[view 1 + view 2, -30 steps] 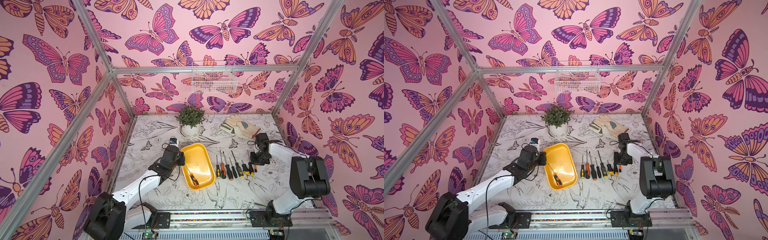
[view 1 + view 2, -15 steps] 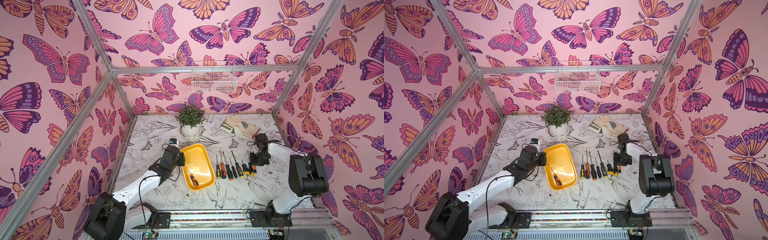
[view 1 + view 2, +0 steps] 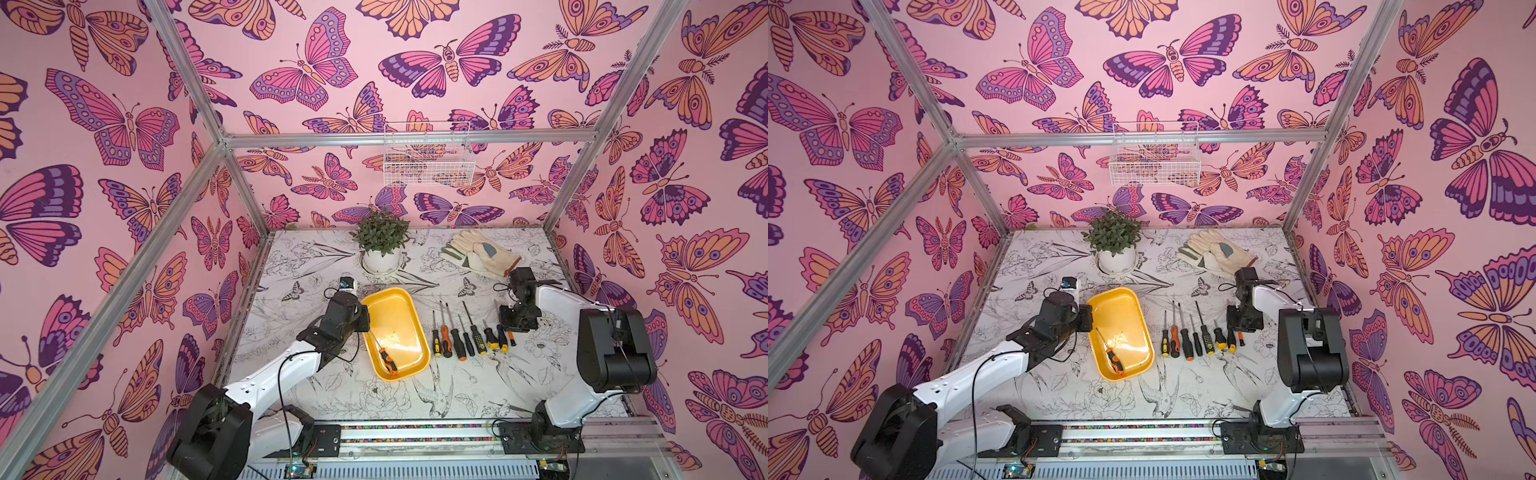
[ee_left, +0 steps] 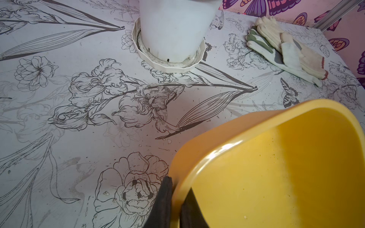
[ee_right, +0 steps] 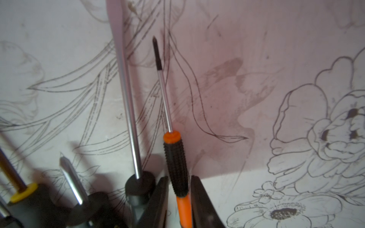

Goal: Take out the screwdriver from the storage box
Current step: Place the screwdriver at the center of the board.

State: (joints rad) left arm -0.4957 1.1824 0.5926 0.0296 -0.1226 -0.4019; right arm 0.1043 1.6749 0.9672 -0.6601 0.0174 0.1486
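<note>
DESK: What fills the frame, biggest first?

PHOTOGRAPHER: One flower-printed table [image 3: 316, 266] inside butterfly-papered walls, with two white-and-black arms reaching in from the near edge. One white wire basket [image 3: 428, 166] hangs on the back wall.

DESK: And on the table?

PHOTOGRAPHER: One yellow storage box [image 3: 395, 316] sits left of centre. Behind it stands one potted plant [image 3: 380, 237]. To the plant's right are two pale work gloves [image 3: 482, 253], one lying on the other.

DESK: Tools?

PHOTOGRAPHER: Nine in all. Eight lie in a row of screwdrivers [image 3: 458, 345] just right of the box, handles toward the near edge. The ninth, the screwdriver [image 3: 388, 360] with the orange-and-black handle, lies inside the storage box at its near end, shaft angled toward the far left.

DESK: The grippers?

PHOTOGRAPHER: The left gripper [image 4: 178, 184] is clamped on the box's left rim, one finger outside the wall and one inside. The right gripper [image 5: 179, 177] sits low at the row's right end. Its jaws are slightly parted around the eighth tool, a small orange-and-black driver [image 5: 175, 163] lying on the table, with a sliver of gap on each side.
</note>
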